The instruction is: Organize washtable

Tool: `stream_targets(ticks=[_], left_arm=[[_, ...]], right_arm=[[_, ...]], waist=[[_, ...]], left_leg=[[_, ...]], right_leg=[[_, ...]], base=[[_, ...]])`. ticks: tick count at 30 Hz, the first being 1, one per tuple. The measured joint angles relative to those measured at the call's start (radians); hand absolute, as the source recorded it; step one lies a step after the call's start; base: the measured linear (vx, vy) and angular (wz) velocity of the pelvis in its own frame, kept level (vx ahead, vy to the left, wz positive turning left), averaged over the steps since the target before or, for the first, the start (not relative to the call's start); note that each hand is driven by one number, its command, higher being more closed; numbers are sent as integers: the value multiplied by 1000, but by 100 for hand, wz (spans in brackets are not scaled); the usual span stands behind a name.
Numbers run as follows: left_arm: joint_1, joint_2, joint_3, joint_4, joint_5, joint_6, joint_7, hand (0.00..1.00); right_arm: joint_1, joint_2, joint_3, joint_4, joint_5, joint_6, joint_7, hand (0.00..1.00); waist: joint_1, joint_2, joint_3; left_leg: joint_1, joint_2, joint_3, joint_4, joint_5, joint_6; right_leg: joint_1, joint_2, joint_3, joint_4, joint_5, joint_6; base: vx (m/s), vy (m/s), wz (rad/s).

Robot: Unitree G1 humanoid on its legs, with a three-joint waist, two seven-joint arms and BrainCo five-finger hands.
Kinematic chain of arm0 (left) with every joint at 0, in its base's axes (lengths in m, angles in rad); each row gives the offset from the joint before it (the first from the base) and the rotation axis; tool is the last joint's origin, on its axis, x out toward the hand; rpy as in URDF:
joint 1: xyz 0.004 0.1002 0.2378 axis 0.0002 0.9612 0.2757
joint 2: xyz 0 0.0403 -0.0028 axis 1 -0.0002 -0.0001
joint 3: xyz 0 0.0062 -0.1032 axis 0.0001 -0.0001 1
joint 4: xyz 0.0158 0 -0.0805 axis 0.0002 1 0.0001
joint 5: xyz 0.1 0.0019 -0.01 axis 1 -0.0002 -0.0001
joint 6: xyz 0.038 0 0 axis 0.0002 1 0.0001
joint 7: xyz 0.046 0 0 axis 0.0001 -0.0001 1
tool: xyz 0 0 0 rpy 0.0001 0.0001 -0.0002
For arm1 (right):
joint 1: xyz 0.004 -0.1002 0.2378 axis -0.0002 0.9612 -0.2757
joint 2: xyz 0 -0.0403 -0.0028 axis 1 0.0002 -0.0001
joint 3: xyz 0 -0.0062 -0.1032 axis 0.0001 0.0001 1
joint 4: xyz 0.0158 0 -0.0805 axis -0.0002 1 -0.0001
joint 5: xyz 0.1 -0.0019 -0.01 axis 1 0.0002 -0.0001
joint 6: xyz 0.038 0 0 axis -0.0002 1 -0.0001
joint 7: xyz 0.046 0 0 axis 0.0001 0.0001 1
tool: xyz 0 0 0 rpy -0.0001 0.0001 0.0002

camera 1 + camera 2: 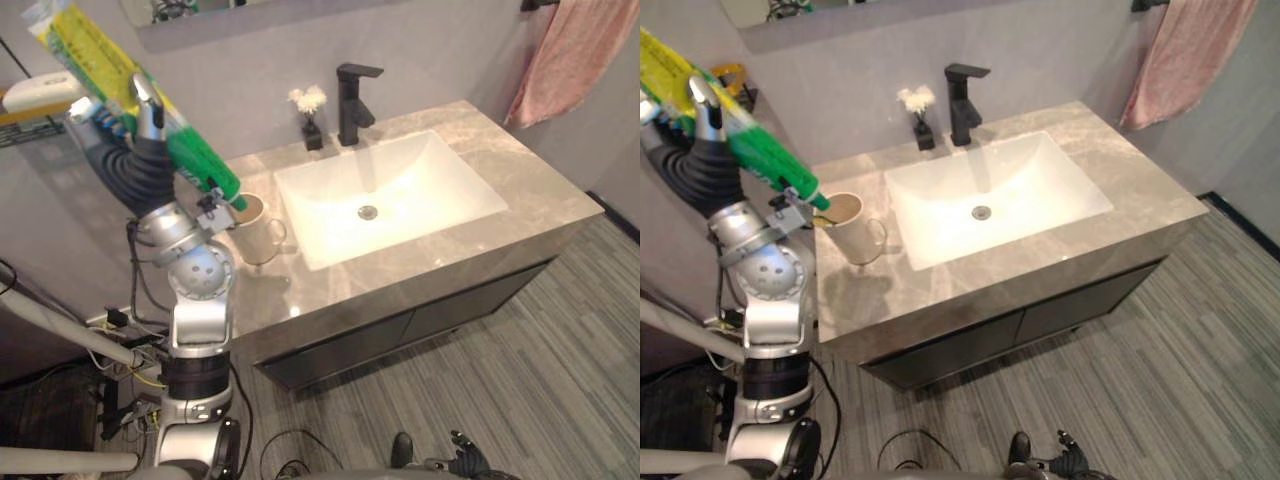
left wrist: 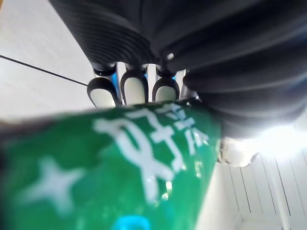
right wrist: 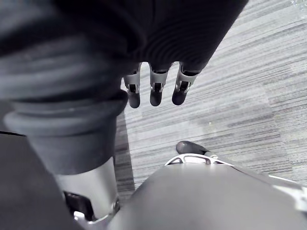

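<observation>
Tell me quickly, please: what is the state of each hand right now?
Left hand: shut on the green and yellow pack, held up.
Right hand: open, its fingers relaxed, holding nothing.

A: Basin (image 1: 390, 195) colour?
B: White, in a grey veined counter (image 1: 520, 190); black tap (image 1: 355, 100) behind it, cream mug (image 1: 258, 232) left of it.
A: The tube (image 1: 205, 170)?
B: Green and yellow, white lettering. Pink towel (image 1: 575, 55) right of the basin.
</observation>
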Motion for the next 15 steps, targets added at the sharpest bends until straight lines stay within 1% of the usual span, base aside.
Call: stream_targets(ticks=[4,6,12,15], left_arm=[[-53,-1,-5,0,14,24,37,100],[-77,-2,-15,0,23,28,50,100],[-120,2,-56,0,49,27,50,100],[-163,4,-86,19,54,29,49,100]], right_arm=[[2,0,34,-17,-4,-9,-19,0],[10,0,41,-37,-4,-9,-22,0],[14,-12,77,-80,-3,-11,-23,0],[14,-13,77,-100,-3,-13,-21,0]], waist=[[-1,-20,-6],[-1,-26,-7],[2,-39,-9],[-1,-40,-8]], left_leg=[[-37,8,25,18,-1,-2],[-54,11,28,28,-3,-4],[-102,27,74,49,-8,-10],[-139,34,87,67,-10,-13]], right_leg=[[-42,4,15,0,8,-7],[-58,5,20,0,11,-8],[-129,19,66,1,29,-20],[-169,25,82,1,39,-25]], base=[[-8,-21,-12],[-17,-27,-10],[-15,-40,-22],[-13,-54,-17]])
